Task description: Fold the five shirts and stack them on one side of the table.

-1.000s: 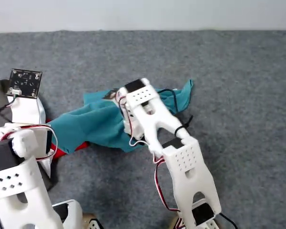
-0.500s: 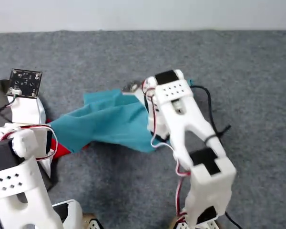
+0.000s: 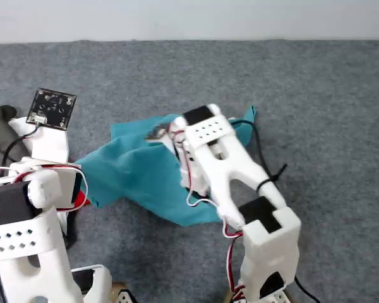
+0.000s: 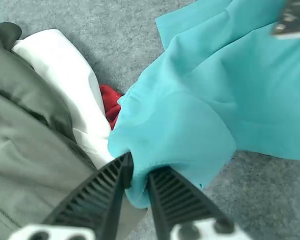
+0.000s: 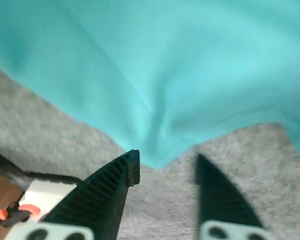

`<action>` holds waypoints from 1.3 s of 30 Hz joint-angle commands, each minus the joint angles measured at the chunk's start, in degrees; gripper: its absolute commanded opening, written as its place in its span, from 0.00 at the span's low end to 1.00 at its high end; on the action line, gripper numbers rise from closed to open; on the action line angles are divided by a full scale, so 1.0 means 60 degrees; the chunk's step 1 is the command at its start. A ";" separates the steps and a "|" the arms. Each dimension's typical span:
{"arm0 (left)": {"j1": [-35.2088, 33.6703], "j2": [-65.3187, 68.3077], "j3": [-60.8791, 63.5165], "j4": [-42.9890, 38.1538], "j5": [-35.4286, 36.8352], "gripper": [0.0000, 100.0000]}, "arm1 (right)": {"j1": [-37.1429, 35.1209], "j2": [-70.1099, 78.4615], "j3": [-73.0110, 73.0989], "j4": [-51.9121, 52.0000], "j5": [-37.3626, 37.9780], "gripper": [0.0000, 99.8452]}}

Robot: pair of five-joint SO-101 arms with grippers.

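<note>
While pinched, one teal shirt (image 3: 134, 172).

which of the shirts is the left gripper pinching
The teal shirt: a fold of its edge is clamped in the left gripper. The white shirt, red shirt and grey-green shirt lie beside it, ungripped.

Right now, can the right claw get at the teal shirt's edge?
Probably yes: the right claw is open, and an edge of the teal shirt lies just ahead of it, with nothing between.
</note>
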 commanded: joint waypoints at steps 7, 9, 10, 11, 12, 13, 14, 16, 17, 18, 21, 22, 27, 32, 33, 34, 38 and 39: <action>-0.1597 -0.0205 -0.0095 -0.0337 0.0073 0.02 | 0.0139 0.0388 -0.1128 -0.0037 -0.0234 0.10; -0.2168 -0.0190 -0.0066 -0.0586 0.0073 0.02 | 0.0344 0.1033 -0.1158 -0.0623 -0.0234 0.02; -0.2330 -0.0190 -0.0066 -0.0630 0.0044 0.02 | 0.0432 0.1370 -0.1172 -0.0989 -0.0234 0.00; -0.2374 -0.0190 -0.0066 -0.0645 0.0029 0.02 | 0.0505 0.1736 -0.1172 -0.1370 -0.0234 0.01; -0.2388 -0.0190 -0.0051 -0.0630 0.0029 0.02 | 0.0549 0.2059 -0.1201 -0.1722 -0.0234 0.02; -0.2388 -0.0190 -0.0051 -0.0615 0.0029 0.02 | 0.0564 0.2381 -0.1319 -0.2015 -0.0234 0.01; -0.2388 -0.0190 -0.0051 -0.0601 0.0029 0.02 | 0.0564 0.2689 -0.1553 -0.2234 -0.0234 0.01; -0.2388 -0.0190 -0.0051 -0.0601 0.0029 0.02 | 0.0564 0.3216 -0.2344 -0.2557 -0.0264 0.01; -0.2388 -0.0190 -0.0051 -0.0601 0.0029 0.02 | 0.0564 0.3509 -0.2916 -0.2645 -0.0264 0.01; -0.2388 -0.0190 -0.0051 -0.0586 0.0029 0.02 | 0.0564 0.3773 -0.3546 -0.2747 -0.0278 0.01; -0.2388 -0.0190 -0.0051 -0.0586 0.0029 0.02 | 0.0579 0.4564 -0.5421 -0.3099 -0.0278 0.01; -0.2388 -0.0190 -0.0051 -0.0586 0.0029 0.02 | 0.0579 0.4799 -0.6051 -0.3128 -0.0278 0.01; -0.2388 -0.0190 -0.0051 -0.0586 0.0029 0.02 | 0.0403 0.5516 -0.8864 -0.1868 -0.0293 0.01; -0.2388 -0.0190 -0.0051 -0.0586 0.0029 0.02 | 0.0125 0.5795 -1.0842 0.0359 -0.0308 0.01; -0.2388 -0.0190 -0.0051 -0.0586 0.0029 0.02 | 0.0110 0.5766 -1.0974 0.0447 -0.0322 0.01; -0.2388 -0.0190 -0.0051 -0.0586 0.0029 0.02 | 0.0125 0.5678 -1.1004 0.0447 -0.0484 0.01; -0.2388 -0.0190 -0.0051 -0.0630 0.0029 0.02 | 0.0081 0.4960 -1.0564 0.0432 -0.0952 0.01; -0.2388 -0.0190 -0.0051 -0.0630 0.0029 0.02 | 0.0051 0.4711 -1.0212 0.0432 -0.0952 0.01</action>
